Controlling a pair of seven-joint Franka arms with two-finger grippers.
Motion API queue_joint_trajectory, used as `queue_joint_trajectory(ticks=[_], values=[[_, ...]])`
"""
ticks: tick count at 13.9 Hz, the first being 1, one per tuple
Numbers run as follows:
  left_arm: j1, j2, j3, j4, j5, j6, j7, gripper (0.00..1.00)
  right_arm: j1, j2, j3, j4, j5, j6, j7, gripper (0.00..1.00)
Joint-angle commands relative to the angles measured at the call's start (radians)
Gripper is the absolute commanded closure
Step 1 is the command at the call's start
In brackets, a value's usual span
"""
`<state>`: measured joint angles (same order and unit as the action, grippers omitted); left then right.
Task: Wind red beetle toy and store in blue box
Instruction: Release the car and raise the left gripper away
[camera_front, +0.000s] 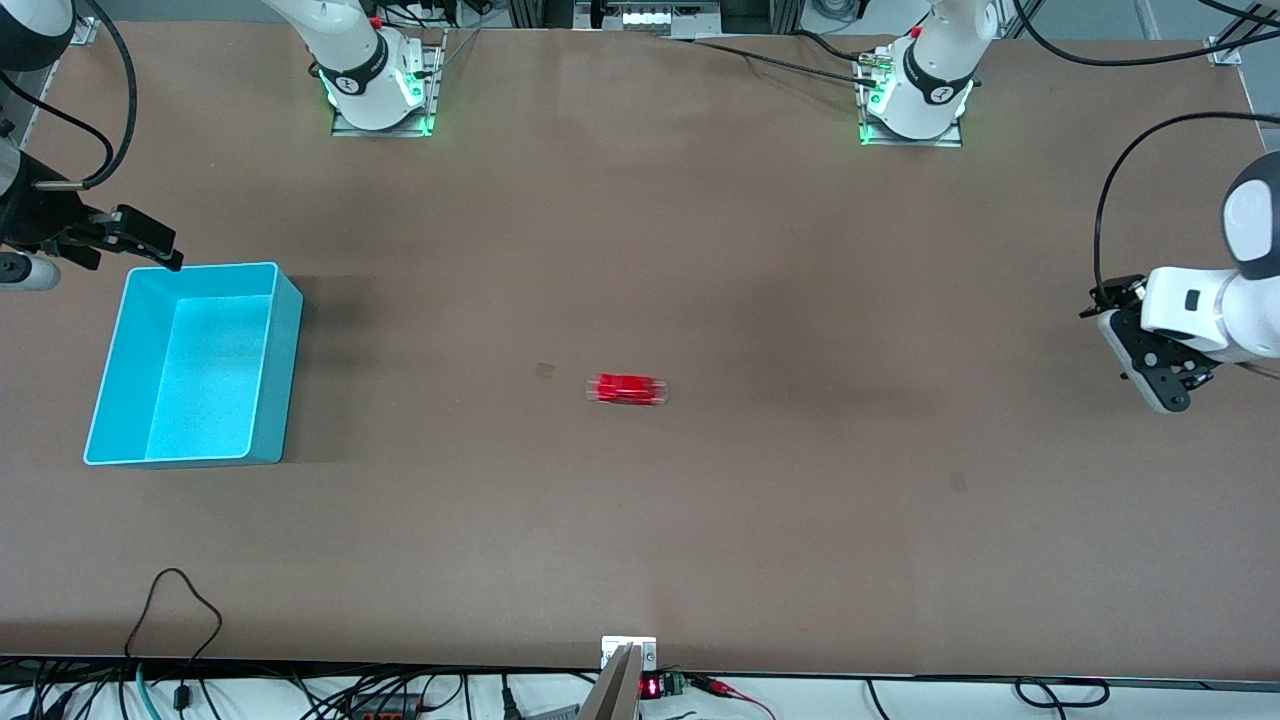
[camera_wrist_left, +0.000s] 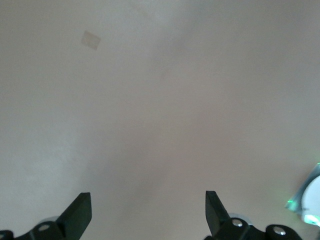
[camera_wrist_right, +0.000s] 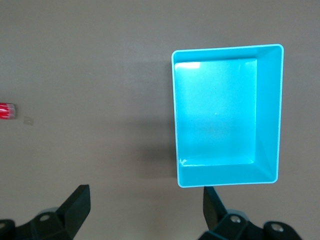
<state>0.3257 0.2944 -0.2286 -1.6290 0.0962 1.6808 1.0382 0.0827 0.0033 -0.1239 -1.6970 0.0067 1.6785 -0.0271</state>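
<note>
While the right arm waits and the left arm moves at the frame edges, left gripper and right gripper spread wide and empty, the beetle sits mid-frame, blurred, perhaps rolling. Risk: it drifts off before a grasp. Box empty, centre-left.

Right arm reaches out to its own end of the table, wrist held high; right gripper hangs in the air, jaws spread wide, empty.

Left arm is folded out at its own end; left gripper points down, jaws wide, empty.
</note>
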Motion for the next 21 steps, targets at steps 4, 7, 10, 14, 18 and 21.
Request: queue_joint_trajectory(ticks=[4, 7, 10, 14, 18, 21], values=[[-0.019, -0.069, -0.070, 0.034, 0.010, -0.114, -0.277, 0.00, -0.001, 0.009, 0.000, 0.022, -0.010, -0.006, 0.003, 0.00], [-0.017, -0.115, -0.089, 0.047, 0.008, -0.157, -0.378, 0.00, -0.003, 0.014, 0.000, 0.022, -0.008, -0.006, 0.003, 0.00], [-0.017, -0.121, -0.121, 0.158, -0.002, -0.283, -0.516, 0.00, -0.003, 0.014, 0.000, 0.022, -0.008, -0.006, 0.003, 0.00], [-0.019, -0.121, -0.155, 0.264, -0.006, -0.395, -0.671, 0.00, -0.003, 0.014, 0.000, 0.022, -0.005, -0.008, 0.003, 0.00], [-0.134, -0.193, -0.036, 0.245, -0.041, -0.388, -0.765, 0.00, -0.004, 0.015, -0.002, 0.022, -0.002, -0.008, 0.004, 0.00], [-0.345, -0.300, 0.216, 0.116, -0.062, -0.204, -1.030, 0.00, 0.000, 0.027, -0.002, 0.022, -0.002, -0.006, 0.001, 0.00]])
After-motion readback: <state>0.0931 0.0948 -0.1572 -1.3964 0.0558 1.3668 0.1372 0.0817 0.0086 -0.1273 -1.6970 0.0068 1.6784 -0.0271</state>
